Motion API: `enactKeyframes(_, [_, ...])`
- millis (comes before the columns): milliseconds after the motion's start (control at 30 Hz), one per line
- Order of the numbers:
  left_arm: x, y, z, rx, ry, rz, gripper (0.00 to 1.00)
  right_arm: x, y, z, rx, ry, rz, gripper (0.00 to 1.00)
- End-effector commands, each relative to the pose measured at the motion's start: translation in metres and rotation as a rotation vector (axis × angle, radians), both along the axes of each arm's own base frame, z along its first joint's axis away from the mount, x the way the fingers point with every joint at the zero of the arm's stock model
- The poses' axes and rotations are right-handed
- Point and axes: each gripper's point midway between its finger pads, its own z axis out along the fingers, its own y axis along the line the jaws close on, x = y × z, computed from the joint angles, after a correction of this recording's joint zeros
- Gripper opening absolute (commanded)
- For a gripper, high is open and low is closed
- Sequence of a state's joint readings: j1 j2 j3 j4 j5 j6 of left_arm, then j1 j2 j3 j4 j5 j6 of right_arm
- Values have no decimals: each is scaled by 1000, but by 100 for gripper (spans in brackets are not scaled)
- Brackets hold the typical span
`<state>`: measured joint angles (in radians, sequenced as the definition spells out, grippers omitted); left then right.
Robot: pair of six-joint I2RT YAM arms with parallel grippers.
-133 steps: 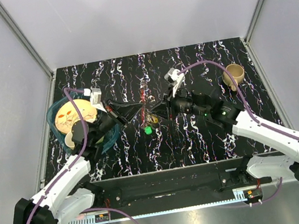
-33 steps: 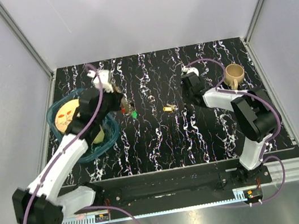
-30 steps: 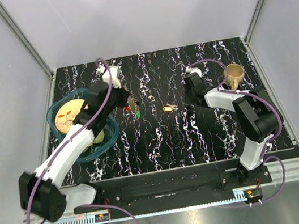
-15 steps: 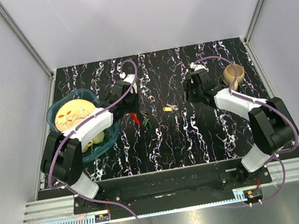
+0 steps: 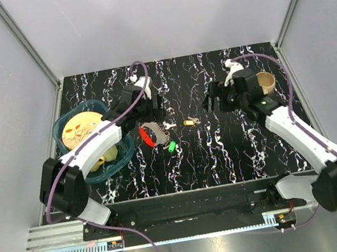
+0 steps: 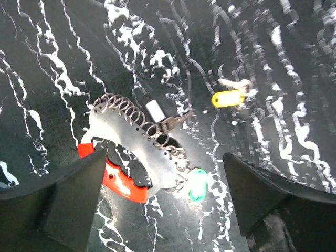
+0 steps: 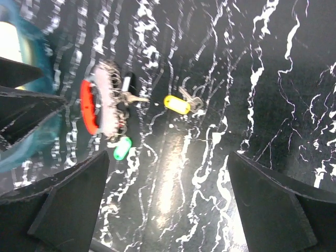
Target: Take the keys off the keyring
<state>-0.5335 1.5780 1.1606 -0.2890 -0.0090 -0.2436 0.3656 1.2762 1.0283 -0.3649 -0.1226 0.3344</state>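
The keyring (image 5: 152,132), a grey curved piece with a wire coil and a red piece (image 6: 118,181), lies flat on the black table. A green-headed key (image 5: 171,145) touches its lower end; whether the two are linked I cannot tell. A silver key (image 6: 176,121) lies across the coil. A yellow-headed key (image 5: 188,122) lies apart to the right. My left gripper (image 5: 156,110) hovers open just above the keyring, holding nothing. My right gripper (image 5: 211,101) is open and empty, right of the yellow-headed key (image 7: 177,104).
A teal bowl (image 5: 70,120) holding pale food sits at the left edge, under my left arm. A tan mug (image 5: 266,82) stands at the back right, behind my right wrist. Grey walls close off three sides of the table.
Both grippers have opened. The keyring and green-headed key, held up by my left gripper a moment ago, now lie on the table. My right arm has swung out to the right.
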Motion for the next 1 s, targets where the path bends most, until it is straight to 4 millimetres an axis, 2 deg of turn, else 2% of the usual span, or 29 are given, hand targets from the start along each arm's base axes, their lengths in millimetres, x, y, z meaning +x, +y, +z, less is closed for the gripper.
enactKeyframes(0, [-17,-13,96,-171,-171,-112,99,-19,2,75,139,-144,-6,100])
enactKeyframes(33, [-27,-19,103,-206,-172,-162,99,-23,2,83,158,-155,-10,100])
enactKeyframes(67, [-38,-18,125,-240,-218,-192,99,-30,0,97,184,-189,-9,100])
enactKeyframes(133, [-55,-22,139,-296,-252,-262,99,-37,0,107,227,-198,-19,100])
enactKeyframes(167, [-69,-18,163,-333,-316,-281,99,-43,-1,118,266,-211,-32,100])
enactKeyframes(233, [-83,-15,176,-378,-386,-313,99,-51,1,126,311,-221,-25,100])
enactKeyframes(267, [-97,-9,196,-412,-450,-322,99,-57,2,125,340,-218,-18,100])
enactKeyframes(300, [-103,-5,203,-434,-488,-322,99,-61,8,133,379,-246,20,100])
enactKeyframes(367, [-111,0,206,-479,-528,-306,99,-70,10,132,427,-259,32,100])
enactKeyframes(400, [-122,6,218,-502,-571,-307,99,-72,11,135,443,-274,43,100])
enactKeyframes(433, [-126,8,212,-504,-564,-306,99,-74,11,136,448,-278,43,100])
enactKeyframes(567, [-134,19,211,-495,-585,-282,99,-80,8,141,448,-309,48,100])
enactKeyframes(867, [-129,21,196,-467,-551,-254,99,-83,5,150,442,-388,68,100])
enactKeyframes(967, [-125,22,179,-438,-517,-238,99,-84,3,150,428,-409,70,100])
